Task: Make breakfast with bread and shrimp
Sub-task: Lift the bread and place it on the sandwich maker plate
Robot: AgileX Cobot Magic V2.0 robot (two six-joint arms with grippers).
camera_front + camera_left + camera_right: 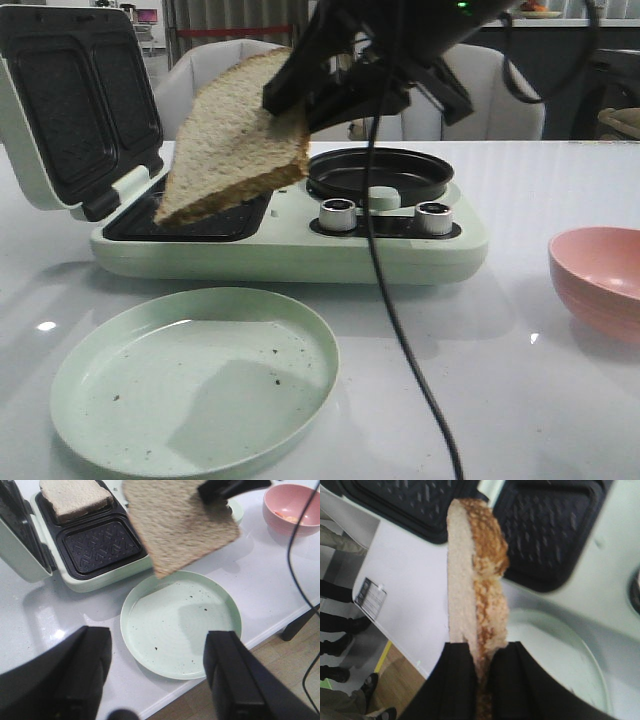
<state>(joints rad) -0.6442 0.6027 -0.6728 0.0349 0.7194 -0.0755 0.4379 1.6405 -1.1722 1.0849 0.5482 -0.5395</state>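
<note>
My right gripper [297,92] is shut on one corner of a bread slice [235,140], which hangs tilted in the air over the open sandwich maker [280,250]. In the right wrist view this slice [477,575] shows edge-on, pinched in the right gripper [482,680]. A second bread slice [75,497] lies in one compartment of the maker; the compartment beside it [100,545] is bare. Small orange shrimp [289,517] lie in the pink bowl [295,500]. My left gripper [157,675] stands open and empty above the table's front edge, near the green plate [150,650].
The pale green plate [120,420] sits empty in front of the maker, with crumbs on it. The maker's lid [70,100] stands up at the left, and a round pan [380,175] with two knobs is on its right half. The pink bowl [600,275] is at the right edge. A black cable [400,330] hangs across the front.
</note>
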